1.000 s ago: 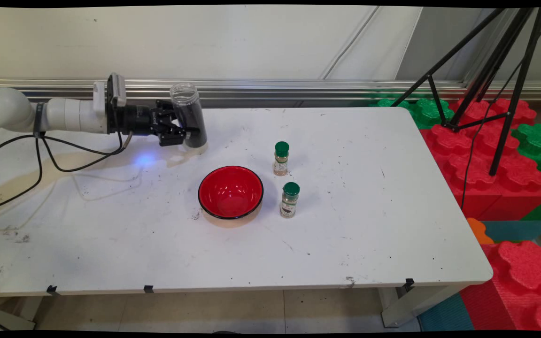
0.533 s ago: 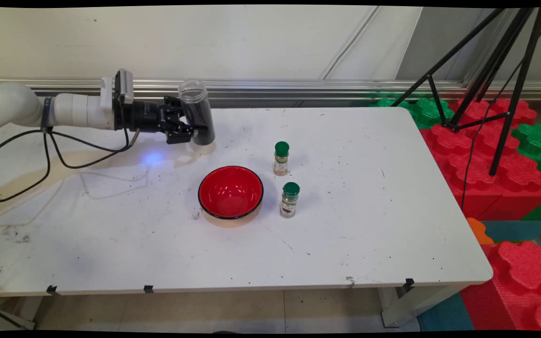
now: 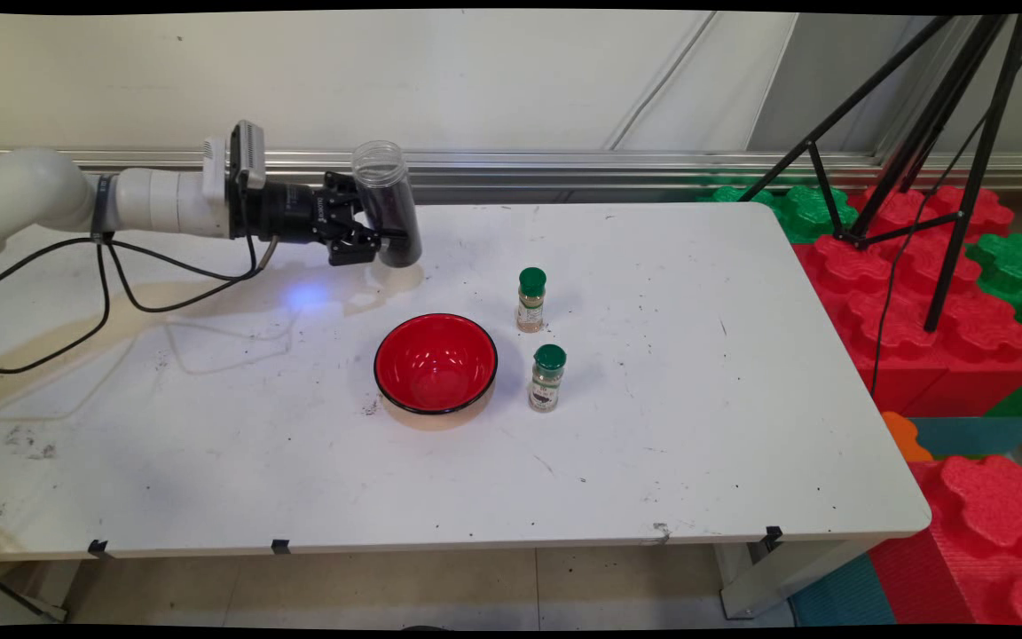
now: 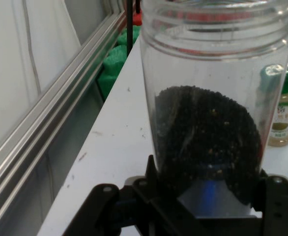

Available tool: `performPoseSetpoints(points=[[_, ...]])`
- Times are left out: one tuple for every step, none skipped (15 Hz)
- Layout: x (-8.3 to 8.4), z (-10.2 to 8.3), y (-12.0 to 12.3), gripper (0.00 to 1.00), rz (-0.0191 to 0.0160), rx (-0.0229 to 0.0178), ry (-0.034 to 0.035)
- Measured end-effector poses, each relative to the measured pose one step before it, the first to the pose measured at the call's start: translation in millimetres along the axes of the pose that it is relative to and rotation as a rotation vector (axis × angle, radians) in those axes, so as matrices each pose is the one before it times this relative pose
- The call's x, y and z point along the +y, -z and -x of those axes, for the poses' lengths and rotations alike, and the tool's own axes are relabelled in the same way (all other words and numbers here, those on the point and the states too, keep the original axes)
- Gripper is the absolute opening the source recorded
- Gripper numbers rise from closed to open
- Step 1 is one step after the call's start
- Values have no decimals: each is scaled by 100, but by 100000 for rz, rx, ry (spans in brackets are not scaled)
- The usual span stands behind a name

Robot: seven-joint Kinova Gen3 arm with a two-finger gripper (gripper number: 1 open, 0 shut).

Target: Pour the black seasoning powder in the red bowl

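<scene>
Sideways over the far left part of the white surface (image 3: 209,461) reaches the black two-finger gripper (image 3: 378,241), clamped on the lower body of a clear plastic jar (image 3: 387,206) partly filled with dark granules. Held clear of the surface, judging by the shadow beneath, and leaning slightly with the open, lidless mouth uppermost, probably so the contents stay in. Gripped low, where the dark fill sits, so the weight lies close to the jaws. From the hand view, the same clear jar (image 4: 210,98) stands between the two fingers (image 4: 154,177), granules heaped against one side in line with the tilt.

Nearer the middle of the surface sits a red bowl with a black rim (image 3: 436,362), upright and empty, near the jar but well apart from it. Just right of the bowl stand two small green-capped spice bottles (image 3: 531,300) and (image 3: 547,378), upright, close to each other, not touching the bowl. Beyond the right edge, red and green foam blocks (image 3: 919,293) and a black tripod (image 3: 937,133).
</scene>
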State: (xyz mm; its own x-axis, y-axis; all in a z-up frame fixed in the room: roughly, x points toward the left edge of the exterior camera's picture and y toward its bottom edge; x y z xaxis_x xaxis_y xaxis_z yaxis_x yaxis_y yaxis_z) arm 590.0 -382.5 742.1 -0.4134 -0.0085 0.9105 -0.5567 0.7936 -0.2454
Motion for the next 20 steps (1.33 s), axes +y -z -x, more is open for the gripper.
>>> performPoseSetpoints(points=[[20, -199, -254, 0, 82, 53, -848], [50, -146, -246, 0, 220, -173, -1040], [60, -104, -218, 0, 200, -165, -1056], [84, -116, -252, 0, 336, -216, -1355], [85, -94, -241, 0, 378, -253, -1332], [111, -73, -209, 0, 522, -185, -1230], [152, -20, -199, 0, 748, -399, -1710], [156, -16, -192, 0, 908, -446, -2039], [121, -24, -153, 0, 736, -351, -2060], [132, -26, -178, 0, 840, -398, -2610], [131, -16, -157, 0, 766, -424, -2746], [150, -1, -140, 0, 800, -438, -2542], [190, 10, -155, 0, 915, -505, -3156], [203, 3, -165, 0, 899, -464, -3377], [173, -7, -121, 0, 536, -383, -2974], [98, -9, -88, 0, 350, -248, -1951], [109, -24, -139, 0, 354, -304, -3127], [94, -18, -96, 0, 280, -248, -2612], [76, -39, -98, 0, 260, -185, -2692], [55, -30, -62, 0, 144, -146, -2108]])
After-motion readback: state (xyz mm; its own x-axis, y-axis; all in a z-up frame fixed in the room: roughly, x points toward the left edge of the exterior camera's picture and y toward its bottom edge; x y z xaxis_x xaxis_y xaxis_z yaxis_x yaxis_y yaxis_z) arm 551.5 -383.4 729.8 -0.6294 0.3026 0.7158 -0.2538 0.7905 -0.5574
